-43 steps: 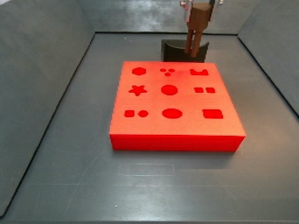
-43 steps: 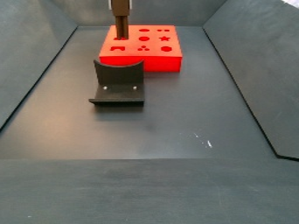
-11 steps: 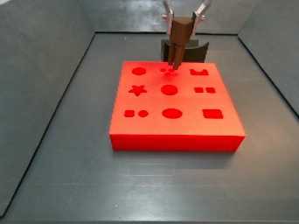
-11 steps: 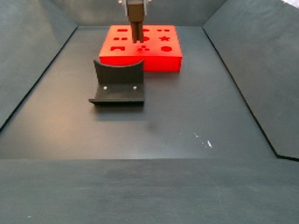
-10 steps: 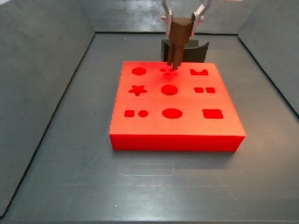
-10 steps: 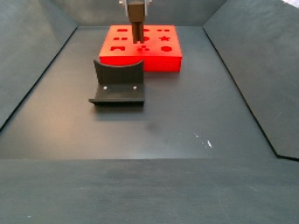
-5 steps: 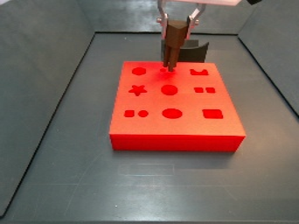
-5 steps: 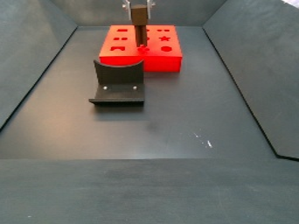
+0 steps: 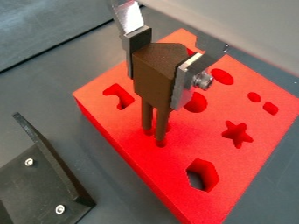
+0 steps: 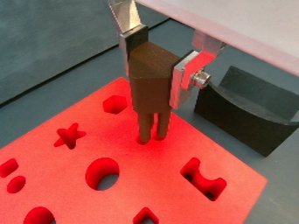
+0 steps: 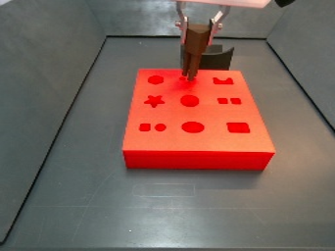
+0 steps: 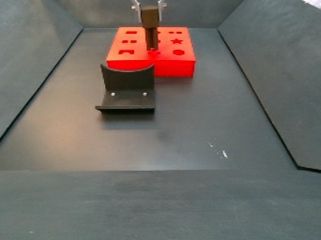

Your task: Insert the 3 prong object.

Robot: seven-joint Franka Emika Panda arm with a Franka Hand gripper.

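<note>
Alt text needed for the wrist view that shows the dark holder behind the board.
The gripper holds the brown 3 prong object upright, prongs at the red board. The dark curved holder sits behind.

Even, bright overhead light — the red board (image 11: 197,113) glows near saturated; the gripper (image 10: 158,54) above it looks sharp, edges soft.

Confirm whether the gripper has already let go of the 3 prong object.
No: in a wrist view the gripper has its silver fingers clamped on both sides of the 3 prong object, prongs down at the red board.
</note>
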